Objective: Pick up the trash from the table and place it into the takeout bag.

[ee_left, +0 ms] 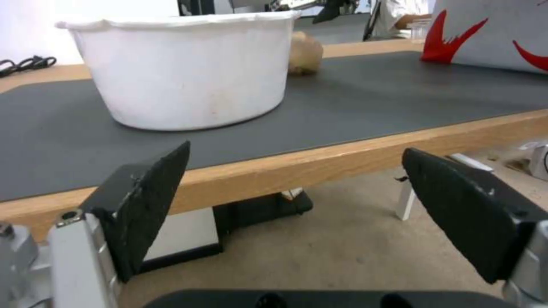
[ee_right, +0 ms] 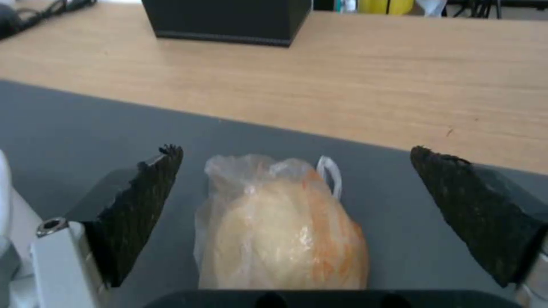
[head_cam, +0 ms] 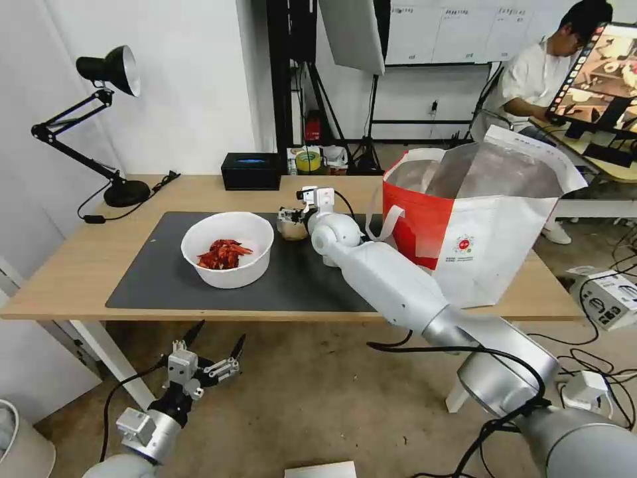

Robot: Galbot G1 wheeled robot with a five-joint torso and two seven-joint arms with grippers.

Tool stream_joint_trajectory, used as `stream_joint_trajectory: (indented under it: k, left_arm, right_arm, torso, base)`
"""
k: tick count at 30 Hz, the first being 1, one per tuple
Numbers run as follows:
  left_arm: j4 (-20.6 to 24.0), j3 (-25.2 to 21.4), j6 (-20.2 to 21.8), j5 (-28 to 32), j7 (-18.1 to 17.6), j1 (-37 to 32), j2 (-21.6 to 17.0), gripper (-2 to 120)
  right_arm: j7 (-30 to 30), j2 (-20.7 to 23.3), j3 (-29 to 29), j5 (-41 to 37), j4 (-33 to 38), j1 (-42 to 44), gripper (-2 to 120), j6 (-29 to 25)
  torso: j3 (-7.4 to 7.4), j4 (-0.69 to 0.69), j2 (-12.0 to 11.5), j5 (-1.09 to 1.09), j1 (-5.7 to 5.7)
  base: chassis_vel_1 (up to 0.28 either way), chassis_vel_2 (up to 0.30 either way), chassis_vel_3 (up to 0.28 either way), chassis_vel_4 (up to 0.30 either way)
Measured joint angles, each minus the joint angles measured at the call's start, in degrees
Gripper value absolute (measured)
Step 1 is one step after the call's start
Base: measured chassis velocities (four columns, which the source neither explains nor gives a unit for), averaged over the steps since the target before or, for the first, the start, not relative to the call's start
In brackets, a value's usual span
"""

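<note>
A: Right gripper — position?
B: Reached out over the dark grey mat, just past the white bowl, level with the beige lump. Fingers spread wide on either side of the lump, not touching it. Nothing gripped.

A: State of the lump?
B: Lying on the mat near its far edge, wrapped in thin clear plastic, as seen from the right wrist. Bare wood of the table beyond it, then the black box.

A: Left gripper?
B: Parked below the table's front edge, over the floor. Fingers splayed well apart, empty. Pointed toward the table edge and the side of the bowl.

A: Bowl contents?
B: Red crayfish shells heaped in the middle. Bowl upright on the mat, left of the lump, near but apart from it.

A: Takeout bag?
B: Standing on the right end of the table, mouth open, silver lining showing, white loop handle hanging on the side toward the lump. Partly on the mat's right edge, behind the right forearm.

A: Else on the table?
B: Black desk lamp at the far left corner, cable trailing on the wood.
</note>
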State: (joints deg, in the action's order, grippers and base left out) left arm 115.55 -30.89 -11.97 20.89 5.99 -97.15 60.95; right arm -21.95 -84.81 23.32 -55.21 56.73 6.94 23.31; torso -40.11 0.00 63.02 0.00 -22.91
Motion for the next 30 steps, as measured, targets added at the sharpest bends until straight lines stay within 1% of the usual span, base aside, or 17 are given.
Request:
stream_joint_trajectory:
  k: [4,12,19,30]
  left_arm:
    - [-0.12,0.04,-0.22,-0.01,0.02,0.01,0.14,100]
    - [0.41,-0.32,-0.65,-0.28,0.13,-0.61,1.11,100]
    - [0.48,-0.90,-0.94,-0.48,0.22,-1.13,1.22,100]
    - [0.66,-1.28,-1.29,-0.83,0.79,-1.99,1.93,100]
  right_arm:
    - [0.73,-0.29,0.16,0.20,-0.81,-0.37,100,1.59]
    - [1.54,-1.20,0.60,1.23,-2.78,-0.64,100,2.73]
    - [2.20,-2.09,0.46,1.68,-4.40,-0.71,100,3.53]
    - [3.00,-2.52,0.29,2.50,-5.58,-0.35,100,4.43]
  torso:
    - [0.00,0.00,0.00,0.01,0.00]
    - [0.00,0.00,0.00,0.00,0.00]
    - [0.00,0.00,0.00,0.00,0.00]
    - [0.00,0.00,0.00,0.00,0.00]
  base:
    - [0.000,0.000,0.000,0.000]
    - [0.000,0.000,0.000,0.000]
    - [0.000,0.000,0.000,0.000]
    - [0.000,0.000,0.000,0.000]
